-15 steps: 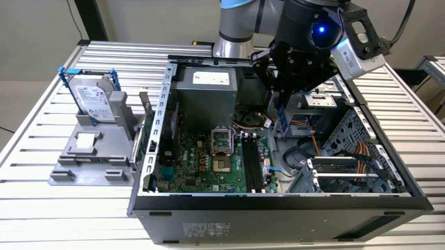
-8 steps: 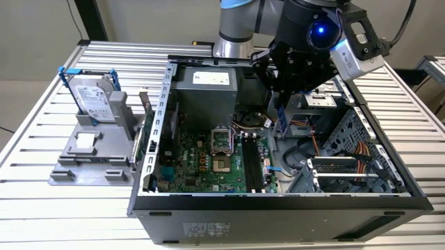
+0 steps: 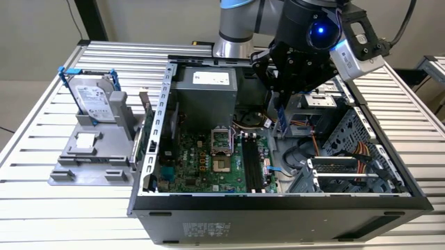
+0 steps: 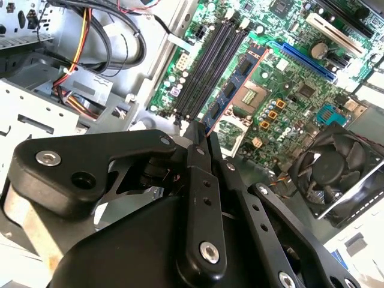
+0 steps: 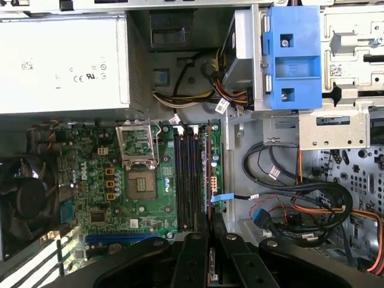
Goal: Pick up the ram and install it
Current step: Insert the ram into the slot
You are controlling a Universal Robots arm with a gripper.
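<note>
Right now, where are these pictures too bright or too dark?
Exterior view: a blue lamp glows on the arm. First wrist view: the pale metal box is brightly lit, the fan sits in shadow. Second wrist view: the black claw gripping the memory stick looks dark.

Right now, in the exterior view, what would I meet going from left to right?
Hard drive → power supply box → ram, gripped by the end effector → metal cage with orange wires.
</note>
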